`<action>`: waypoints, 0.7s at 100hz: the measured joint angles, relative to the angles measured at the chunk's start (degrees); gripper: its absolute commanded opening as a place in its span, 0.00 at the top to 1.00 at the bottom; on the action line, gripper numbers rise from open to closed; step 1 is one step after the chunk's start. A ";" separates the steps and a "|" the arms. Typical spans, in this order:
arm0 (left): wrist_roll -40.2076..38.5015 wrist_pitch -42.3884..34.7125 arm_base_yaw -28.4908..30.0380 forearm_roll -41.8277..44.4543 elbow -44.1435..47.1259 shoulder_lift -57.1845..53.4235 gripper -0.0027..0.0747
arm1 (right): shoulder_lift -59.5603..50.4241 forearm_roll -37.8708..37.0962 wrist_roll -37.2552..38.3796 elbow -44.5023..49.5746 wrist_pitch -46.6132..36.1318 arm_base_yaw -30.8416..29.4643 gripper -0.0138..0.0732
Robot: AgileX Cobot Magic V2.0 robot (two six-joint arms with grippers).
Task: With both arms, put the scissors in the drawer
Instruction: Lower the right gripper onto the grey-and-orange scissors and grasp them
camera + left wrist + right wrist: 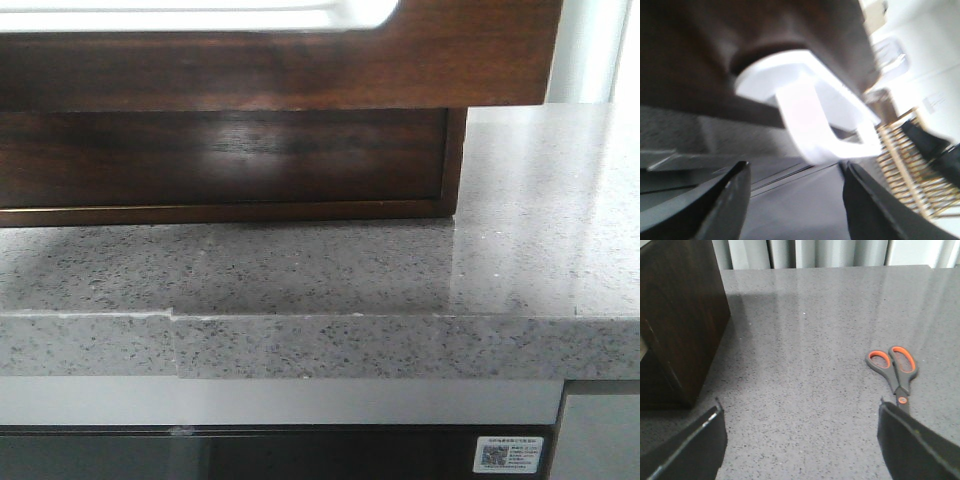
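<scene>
1. Grey speckled stone countertop [520,250] fills the lower half of the front view; a dark wood cabinet [220,160] stands on it at upper left.
2. At the top of that view the drawer [470,50] juts forward past the cabinet body, its whitish handle along the top edge, so it looks at least partly pulled out.
3. In the blurred left wrist view the left gripper [795,192] sits spread wide just below that white handle, gripping nothing. I judge it should hook or steady the drawer front squarely and keep the pull straight.
4. The scissors [896,371] lie flat at the right of the right wrist view, orange-lined handles farthest from the camera, well apart from the cabinet.
5. The right gripper [800,435] is wide apart and empty, the scissors near its right-hand finger. I judge it should centre over the pivot before closing, since flat blades on stone give little to grip.
</scene>
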 measured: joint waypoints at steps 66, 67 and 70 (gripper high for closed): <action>-29.42 7.48 0.00 70.49 -25.96 -8.72 0.44 | 31.46 -10.85 8.61 -19.77 19.68 -8.50 0.30; -29.52 7.48 0.00 71.24 -26.23 -8.84 0.44 | 32.33 -10.62 8.47 -19.98 19.68 -8.88 0.31; -29.57 7.48 0.00 72.52 -26.64 -8.84 0.44 | 34.00 -9.67 7.64 -20.84 19.78 -10.91 0.34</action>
